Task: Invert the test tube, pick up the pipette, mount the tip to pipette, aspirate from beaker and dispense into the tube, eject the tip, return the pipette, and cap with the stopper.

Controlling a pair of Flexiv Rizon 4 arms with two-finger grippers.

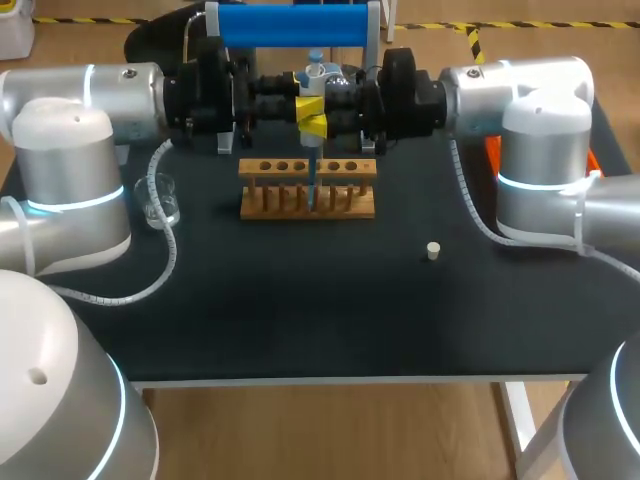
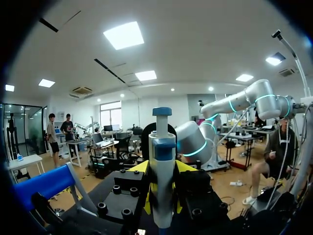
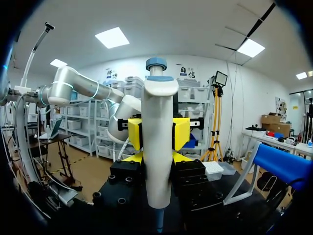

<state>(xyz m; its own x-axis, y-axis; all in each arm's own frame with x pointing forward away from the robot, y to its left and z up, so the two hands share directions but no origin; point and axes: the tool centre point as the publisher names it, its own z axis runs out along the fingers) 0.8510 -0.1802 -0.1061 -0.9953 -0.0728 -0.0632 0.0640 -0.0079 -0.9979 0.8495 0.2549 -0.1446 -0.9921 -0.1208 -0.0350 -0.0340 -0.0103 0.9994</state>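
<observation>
Black table (image 1: pixel 300 330): stopper (image 1: pixel 433 251) at the rack's (image 1: pixel 345 205) four o'clock. Our left gripper (image 2: pixel 161 169) and right gripper (image 3: pixel 157 134) pinch the pipette (image 1: pixel 314 78); we judge dispensing underway, with ejecting, returning and capping left.

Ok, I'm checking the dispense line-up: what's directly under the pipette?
The wooden rack. The blue tip of the pipette hangs in front of the rack's middle. Whatever stands in that slot is partly hidden by the tip.
</observation>
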